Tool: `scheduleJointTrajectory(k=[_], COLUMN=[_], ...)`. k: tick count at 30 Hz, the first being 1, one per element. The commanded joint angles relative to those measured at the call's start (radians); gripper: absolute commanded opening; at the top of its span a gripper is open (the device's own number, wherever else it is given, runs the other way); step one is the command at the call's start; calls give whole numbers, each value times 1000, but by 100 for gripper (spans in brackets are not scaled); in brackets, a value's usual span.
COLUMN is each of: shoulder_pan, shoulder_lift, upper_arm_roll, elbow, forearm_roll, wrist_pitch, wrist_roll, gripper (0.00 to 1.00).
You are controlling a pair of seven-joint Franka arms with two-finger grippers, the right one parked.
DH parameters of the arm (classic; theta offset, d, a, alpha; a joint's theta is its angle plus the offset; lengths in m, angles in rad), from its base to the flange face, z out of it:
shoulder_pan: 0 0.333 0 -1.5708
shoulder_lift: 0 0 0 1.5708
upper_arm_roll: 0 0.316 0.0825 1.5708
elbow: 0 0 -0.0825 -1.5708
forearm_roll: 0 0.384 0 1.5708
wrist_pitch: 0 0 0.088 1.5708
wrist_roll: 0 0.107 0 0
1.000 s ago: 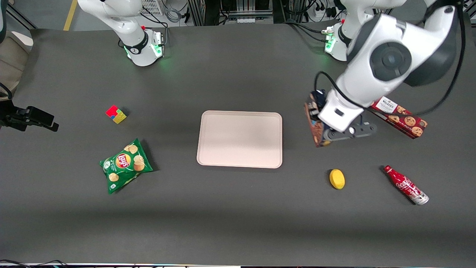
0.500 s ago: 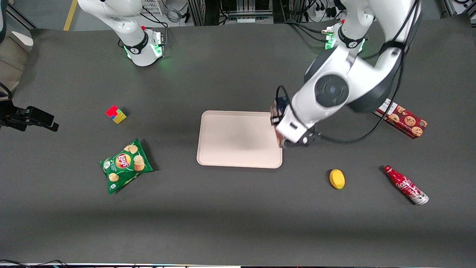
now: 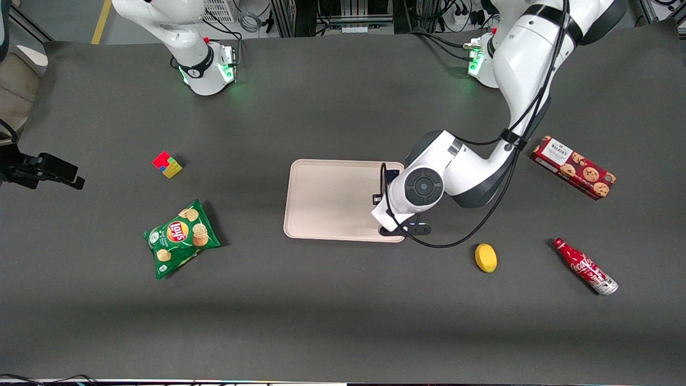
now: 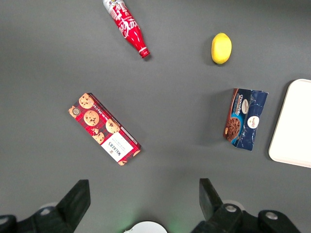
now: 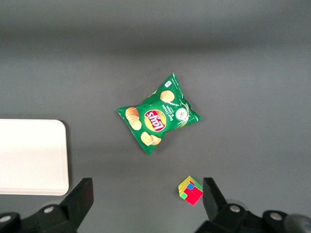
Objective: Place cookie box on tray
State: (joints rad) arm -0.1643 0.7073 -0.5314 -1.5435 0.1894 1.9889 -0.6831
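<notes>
While the working arm is reaching over the tray (image 3: 332,198), the step in hand looks like lowering and letting go. On the parked arm's end of the tabletop (image 3: 343,311), a Rubik's cube (image 3: 166,164) and a Lay's chip bag (image 3: 180,238) are lying well apart from the tray, so nothing is crowding that end. Most of the tray is showing bare, leaving ample room inward.

The end effector (image 3: 397,228) is hovering above the tray's end toward the working arm, close to the rim corner nearer the camera. A sliver of the dark navy cookie box (image 3: 392,175) is peeking out beside the wrist over that same end. The 2 views are disagreeing, though: the wrist view is showing the carton lying flat on the tabletop, just beside the tray's rim. So I cannot tell whether the end effector is clamped on it.

In my judgement, shifting toward the tray's middle before descending is wise, so the carton is landing flat inside the low rim rather than straddling it. A lemon (image 3: 485,257), a red Walkers cookie box (image 3: 572,175) and a Coca-Cola bottle (image 3: 584,266) are lying clear of the tray.
</notes>
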Motion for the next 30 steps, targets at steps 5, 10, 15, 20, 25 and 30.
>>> scheduleJointTrajectory(k=[5, 10, 15, 20, 25, 30], shoulder_pan=[5, 14, 31, 66, 68, 72], shoulder_lift=[-2, -34, -110, -253, -402, -547], upper_arm_roll=[-5, -4, -5, 8, 74, 165], elbow=[-17, -13, 19, 74, 112, 115], forearm_roll=[21, 15, -5, -105, -143, -166], wrist_pitch=[13, -19, -162, -301, -449, -548], wrist_roll=[11, 11, -7, 5, 8, 14], gripper=[100, 100, 100, 100, 100, 100])
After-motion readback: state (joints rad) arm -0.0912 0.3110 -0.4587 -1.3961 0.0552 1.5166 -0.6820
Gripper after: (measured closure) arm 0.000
